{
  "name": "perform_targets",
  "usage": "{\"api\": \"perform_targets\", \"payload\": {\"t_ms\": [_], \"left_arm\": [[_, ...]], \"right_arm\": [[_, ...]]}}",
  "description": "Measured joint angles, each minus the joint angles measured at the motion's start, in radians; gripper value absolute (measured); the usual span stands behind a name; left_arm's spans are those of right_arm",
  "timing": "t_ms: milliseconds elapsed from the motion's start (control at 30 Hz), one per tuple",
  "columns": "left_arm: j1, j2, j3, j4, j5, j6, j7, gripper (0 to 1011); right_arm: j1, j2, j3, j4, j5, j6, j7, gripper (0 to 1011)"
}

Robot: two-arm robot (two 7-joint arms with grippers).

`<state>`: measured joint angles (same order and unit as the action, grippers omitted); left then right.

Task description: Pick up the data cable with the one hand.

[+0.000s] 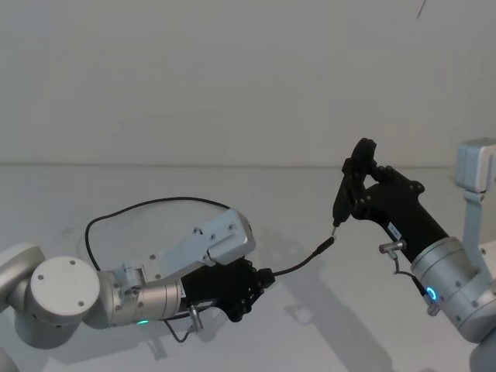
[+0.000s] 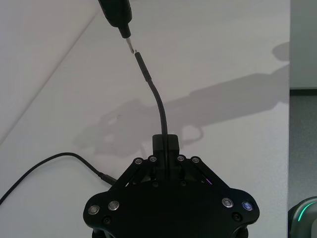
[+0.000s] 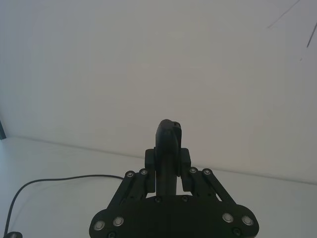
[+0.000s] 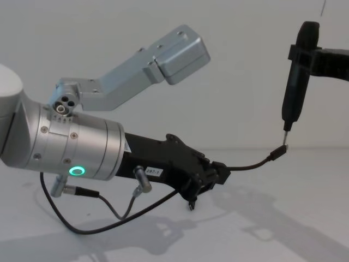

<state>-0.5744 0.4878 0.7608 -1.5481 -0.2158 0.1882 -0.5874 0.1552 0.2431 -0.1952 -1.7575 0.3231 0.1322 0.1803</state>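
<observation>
The cable (image 1: 139, 208) is thin, light and limp: its slack loops over the table (image 1: 325, 325) behind the left arm, while a short free end arches forward, plug (image 4: 280, 151) raised off the surface. The left gripper (image 1: 266, 280) pinches it a little behind that plug; likely the best hold, since a longer tail would droop. The right gripper (image 1: 355, 180), clamped on a pen tool (image 4: 295, 82), holds its tip just above the plug.
</observation>
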Motion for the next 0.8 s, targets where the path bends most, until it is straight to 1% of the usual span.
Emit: {"api": "perform_targets", "payload": {"t_ms": [800], "left_arm": [[0.000, 0.000, 0.000, 0.000, 0.000, 0.000, 0.000, 39]], "right_arm": [[0.002, 0.008, 0.006, -0.010, 0.011, 0.029, 0.004, 279]]}}
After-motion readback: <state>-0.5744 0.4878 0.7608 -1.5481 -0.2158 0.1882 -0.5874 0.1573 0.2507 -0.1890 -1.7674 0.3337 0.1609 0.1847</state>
